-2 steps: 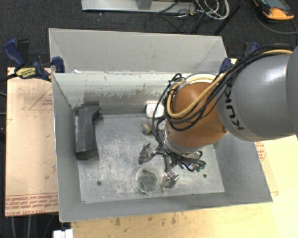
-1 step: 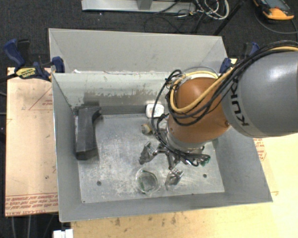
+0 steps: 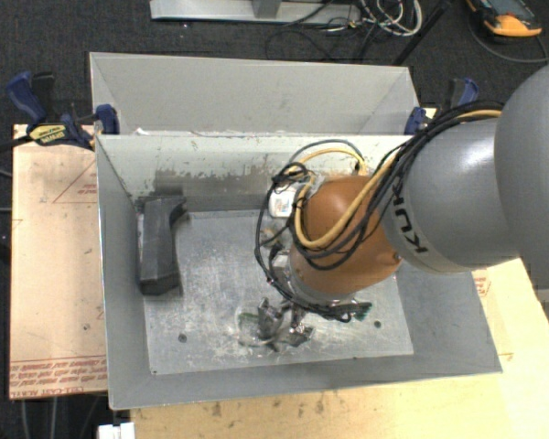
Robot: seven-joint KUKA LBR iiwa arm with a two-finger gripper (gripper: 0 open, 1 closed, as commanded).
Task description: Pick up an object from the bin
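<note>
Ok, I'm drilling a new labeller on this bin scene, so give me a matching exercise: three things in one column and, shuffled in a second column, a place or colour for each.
Things
1. dark grey block
2. gripper
3. wrist cover

Descriptions
A. rounded and orange-brown
B. low over the front middle of the bin floor
C. lying at the left of the bin floor, near the back wall

Pairs: 1-C, 2-B, 3-A
</note>
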